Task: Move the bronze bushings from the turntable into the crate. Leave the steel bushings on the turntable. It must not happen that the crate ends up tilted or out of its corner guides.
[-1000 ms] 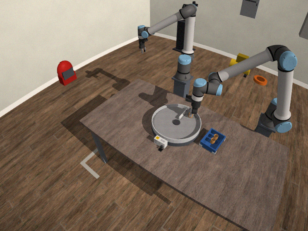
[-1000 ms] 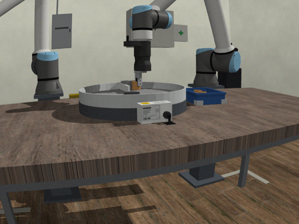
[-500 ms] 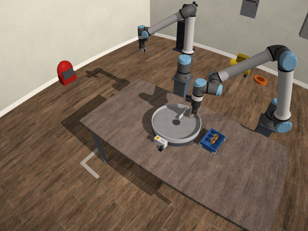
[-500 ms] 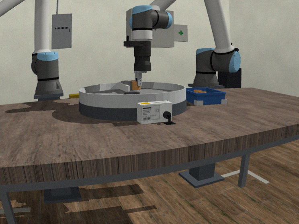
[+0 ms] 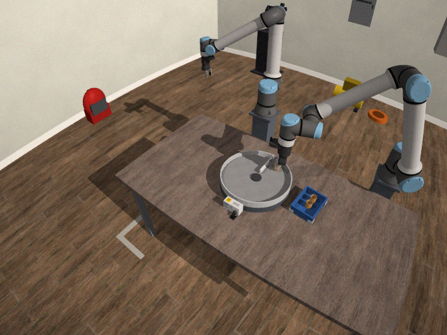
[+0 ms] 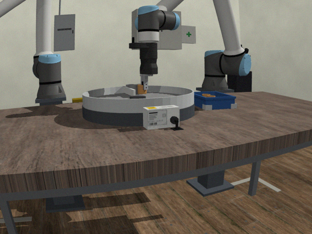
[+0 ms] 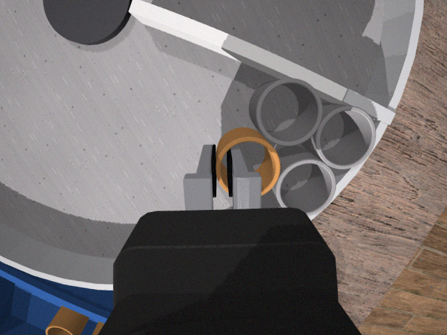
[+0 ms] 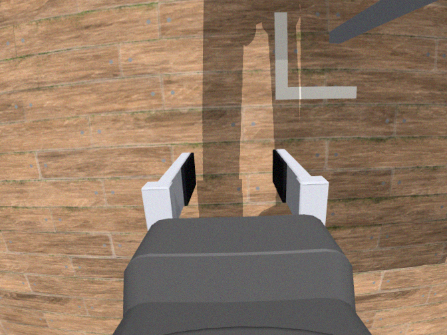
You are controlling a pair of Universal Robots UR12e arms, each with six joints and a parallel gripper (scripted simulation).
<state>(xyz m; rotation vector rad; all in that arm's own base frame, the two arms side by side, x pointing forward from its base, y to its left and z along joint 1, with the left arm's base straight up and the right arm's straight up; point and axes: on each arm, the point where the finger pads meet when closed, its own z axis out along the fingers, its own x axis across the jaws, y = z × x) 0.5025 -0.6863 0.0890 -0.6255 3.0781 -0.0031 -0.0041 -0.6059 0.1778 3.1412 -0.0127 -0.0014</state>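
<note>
Well, the left gripper [image 5: 277, 166] [image 6: 144, 88] [image 7: 221, 160] is the nearer tool by far, straddling one wall of the upright orange-bronze cylindrical bushing [image 5: 274, 166] [image 6: 140, 89] [image 7: 273, 169] on the round grey metal turntable [image 5: 253, 200] [image 6: 138, 104] [image 7: 397, 57]. One finger stands outside the wall, on the open side; the other reaches into the bore. The bushing's long axis is vertical, along the fingers, so I judge a straight lift suits it. A narrow gap shows between the pads, and whether both press the wall I cannot tell.

The three grey steel bushings [image 5: 273, 161] [image 7: 258, 111] crowd its other side, towards the pale straight divider bar [image 5: 265, 167] [image 6: 129, 90] [image 7: 281, 64] — the lift should begin away from them. The right gripper [image 5: 208, 74] [image 8: 233, 167] hangs wide apart, holding nothing, well off over the floor.

The blue plastic crate [image 5: 300, 212] [image 6: 219, 103] [image 7: 54, 297] sits level beside the turntable, with two bronze bushings [image 5: 309, 203] [image 6: 206, 95] [image 7: 67, 319] in it. In the left wrist view it is cut off by the frame and the gripper body (its far pockets are lost there). From outside, the bushing's foot shows above the near turntable wall, but contact down there is guesswork.
</note>
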